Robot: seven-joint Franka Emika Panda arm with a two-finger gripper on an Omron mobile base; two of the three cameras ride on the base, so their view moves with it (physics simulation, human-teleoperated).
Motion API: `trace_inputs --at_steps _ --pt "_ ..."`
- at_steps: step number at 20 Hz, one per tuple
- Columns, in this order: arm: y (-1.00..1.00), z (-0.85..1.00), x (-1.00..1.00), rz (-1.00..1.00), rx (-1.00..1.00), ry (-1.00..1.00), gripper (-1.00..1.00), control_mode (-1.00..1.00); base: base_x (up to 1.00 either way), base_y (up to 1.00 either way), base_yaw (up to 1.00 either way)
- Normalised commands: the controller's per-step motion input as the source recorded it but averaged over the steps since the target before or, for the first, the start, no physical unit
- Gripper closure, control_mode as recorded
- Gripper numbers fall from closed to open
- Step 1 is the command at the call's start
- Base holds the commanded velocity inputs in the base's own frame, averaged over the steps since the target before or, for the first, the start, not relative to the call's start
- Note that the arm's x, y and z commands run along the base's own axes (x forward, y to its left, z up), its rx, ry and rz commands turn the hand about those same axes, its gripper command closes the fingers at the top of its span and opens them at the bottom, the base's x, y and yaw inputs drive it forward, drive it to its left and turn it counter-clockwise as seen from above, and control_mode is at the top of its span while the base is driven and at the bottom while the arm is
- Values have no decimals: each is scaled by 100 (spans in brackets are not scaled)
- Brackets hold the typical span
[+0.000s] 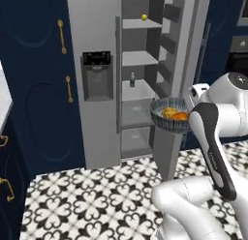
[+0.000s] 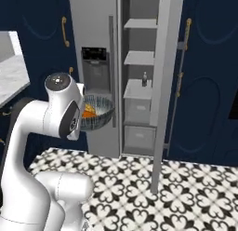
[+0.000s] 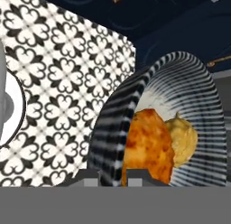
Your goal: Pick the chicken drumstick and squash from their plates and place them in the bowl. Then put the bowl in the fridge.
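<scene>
We see chicken drumstick point(image 3: 149, 146) and squash point(image 3: 182, 139) already in bowl point(image 1: 167, 119): first half done. Gripper point(image 3: 113, 175) clamped on bowl rim, bowl held aloft at fridge point(image 1: 99, 50), door open, shelves at 11 o'clock. Left, we judge: set bowl on shelf.

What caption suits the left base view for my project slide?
Gripper carries the bowl, holding the chicken drumstick and squash, toward the open fridge.
</scene>
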Motion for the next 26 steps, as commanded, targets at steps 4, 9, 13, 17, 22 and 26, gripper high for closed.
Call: trace_inputs --at_steps 4,9,13,17,22,26 --pt "0 0 0 0 0 0 100 100 90 82 -48" --pt "0 0 0 0 0 0 100 100 98 -4 -12" --pt "0 0 0 0 0 0 100 100 88 -4 -6" --pt "0 0 0 0 0 0 100 100 74 -31 -2" --pt "0 0 0 0 0 0 100 100 46 -21 -10" --pt "0 0 0 0 0 0 100 100 35 0 -11"
